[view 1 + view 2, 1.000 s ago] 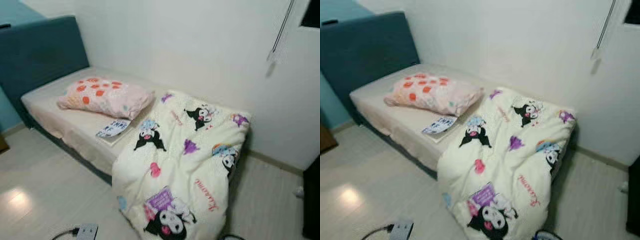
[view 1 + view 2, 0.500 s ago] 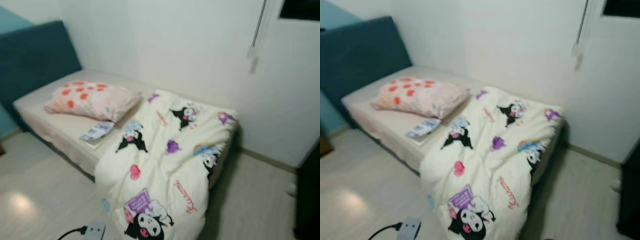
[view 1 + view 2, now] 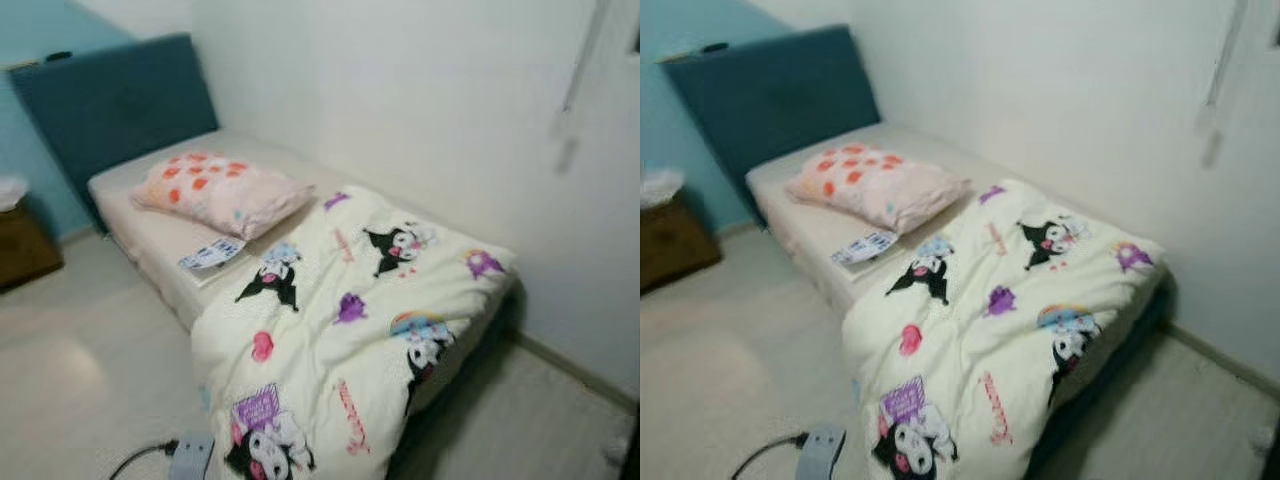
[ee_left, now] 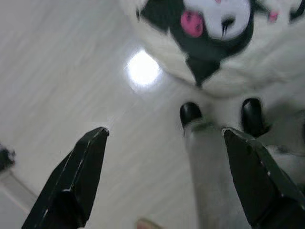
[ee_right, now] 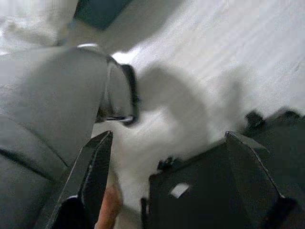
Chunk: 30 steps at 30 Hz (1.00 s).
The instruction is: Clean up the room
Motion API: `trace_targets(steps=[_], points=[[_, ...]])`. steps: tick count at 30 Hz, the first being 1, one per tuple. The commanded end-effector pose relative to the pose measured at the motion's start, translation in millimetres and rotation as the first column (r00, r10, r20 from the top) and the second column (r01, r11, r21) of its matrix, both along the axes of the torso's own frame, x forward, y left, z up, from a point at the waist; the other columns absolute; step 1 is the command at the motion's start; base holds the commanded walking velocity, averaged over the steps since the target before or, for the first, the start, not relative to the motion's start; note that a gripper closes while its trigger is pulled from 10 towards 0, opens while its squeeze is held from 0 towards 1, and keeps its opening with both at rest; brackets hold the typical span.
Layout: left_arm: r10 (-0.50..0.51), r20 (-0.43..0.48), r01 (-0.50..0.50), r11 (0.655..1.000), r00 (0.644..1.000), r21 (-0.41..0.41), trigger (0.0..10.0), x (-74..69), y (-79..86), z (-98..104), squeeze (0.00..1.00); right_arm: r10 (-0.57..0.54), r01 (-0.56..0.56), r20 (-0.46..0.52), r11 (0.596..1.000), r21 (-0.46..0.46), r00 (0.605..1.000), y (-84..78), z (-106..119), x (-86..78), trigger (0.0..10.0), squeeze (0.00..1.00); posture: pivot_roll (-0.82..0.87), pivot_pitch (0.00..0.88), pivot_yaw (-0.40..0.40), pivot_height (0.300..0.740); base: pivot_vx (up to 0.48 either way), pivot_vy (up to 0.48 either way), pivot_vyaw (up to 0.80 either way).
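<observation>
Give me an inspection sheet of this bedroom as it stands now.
Surface: bed with bare mattress at the head end; pale floor.
Job's things: cartoon-print comforter rumpled, hanging off the bed's near edge to the floor; spotted pillow askew; booklet on the mattress beside the pillow.
Grippers: left gripper open above the floor; right gripper open, holding nothing.
Cables: black cord running to a device fixed to the robot.
Surroundings: blue headboard, wooden nightstand, white wall.
</observation>
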<state>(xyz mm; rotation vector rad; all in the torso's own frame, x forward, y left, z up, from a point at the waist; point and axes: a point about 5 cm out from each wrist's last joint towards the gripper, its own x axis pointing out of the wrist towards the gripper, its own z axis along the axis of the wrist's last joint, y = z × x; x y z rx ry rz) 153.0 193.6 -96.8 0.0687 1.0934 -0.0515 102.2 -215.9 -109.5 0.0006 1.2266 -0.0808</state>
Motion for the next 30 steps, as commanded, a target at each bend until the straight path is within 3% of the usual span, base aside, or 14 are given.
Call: trace_targets(steps=[1,10,14,24,30], points=[[-0.009,0.003,0.009,1.000,1.000,0.007,10.0,3.1,0.5,1,0.00,-0.011,0.011,-0.012,0.999,0.038,1.000,9.5,-3,-3.5,10.0,0.00,-0.18,0.000,0.070,0.740,0.000,-0.345,0.00],[-0.009,0.005,0.009,1.000,1.000,0.009,10.0,3.6,1.4,2,0.00,-0.010,0.011,-0.019,0.999,0.033,1.000,10.2,-3,-3.8,10.0,0.00,-0.17,0.000,0.068,0.740,0.000,-0.350,0.00],[-0.013,0.007,0.013,1.000,1.000,0.005,10.0,4.9,-0.9,2,0.00,0.045,-0.045,0.002,0.999,0.023,0.999,9.1,-1,1.6,10.0,0.00,-0.18,0.000,0.062,0.740,0.000,-0.350,0.67],[-0.010,0.010,0.010,1.000,1.000,-0.004,10.0,6.2,-5.5,2,0.00,0.029,-0.030,0.033,0.999,0.041,0.999,5.9,2,9.5,10.0,0.00,-0.18,0.000,0.042,0.740,0.000,-0.352,0.64],[0.002,0.004,-0.002,1.000,1.000,-0.013,10.0,3.2,-8.9,0,0.00,0.081,-0.083,0.049,0.996,0.029,0.995,2.4,4,15.4,10.0,0.00,-0.18,0.000,0.028,0.740,0.000,-0.349,0.65]])
